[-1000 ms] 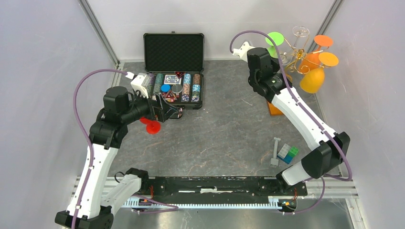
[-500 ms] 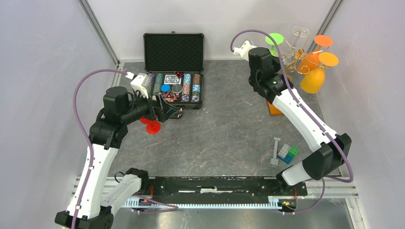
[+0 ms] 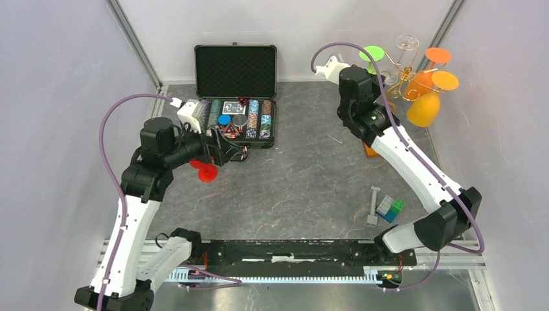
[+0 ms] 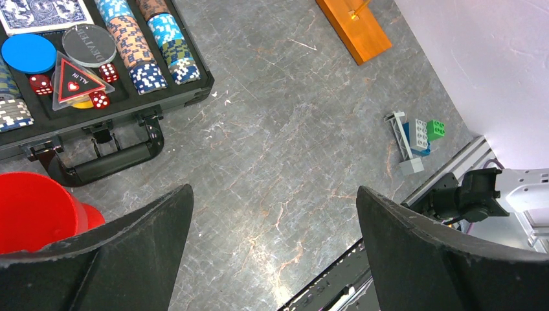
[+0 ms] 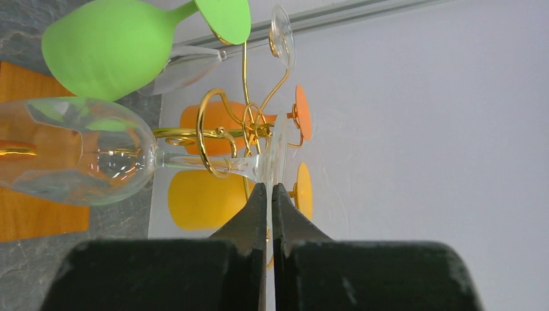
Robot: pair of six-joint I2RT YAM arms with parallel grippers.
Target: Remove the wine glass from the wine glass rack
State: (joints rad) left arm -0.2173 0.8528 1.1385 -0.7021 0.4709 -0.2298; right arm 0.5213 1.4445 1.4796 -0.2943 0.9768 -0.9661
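Observation:
The wine glass rack [image 3: 403, 76] stands at the far right, gold wire arms on an orange-brown wooden base [image 3: 371, 149]. Green [image 3: 372, 53], orange [image 3: 422, 81], yellow [image 3: 424, 109] and clear glasses hang on it. In the right wrist view a clear wine glass [image 5: 71, 152] hangs with its stem in a gold spiral [image 5: 213, 133]. My right gripper [image 5: 268, 191] is shut on the thin edge of that glass's foot; it also shows in the top view [image 3: 380, 79]. My left gripper [image 4: 275, 194] is open and empty, beside a red glass [image 4: 32, 210] standing on the table [image 3: 206, 170].
An open black case [image 3: 236, 116] with poker chips, cards and dice sits at the back left. A grey piece [image 3: 373, 206] and blue-green bricks [image 3: 390, 208] lie at the front right. Side walls stand close to the rack.
My right arm has risen slightly. The left arm and the red glass have not moved.

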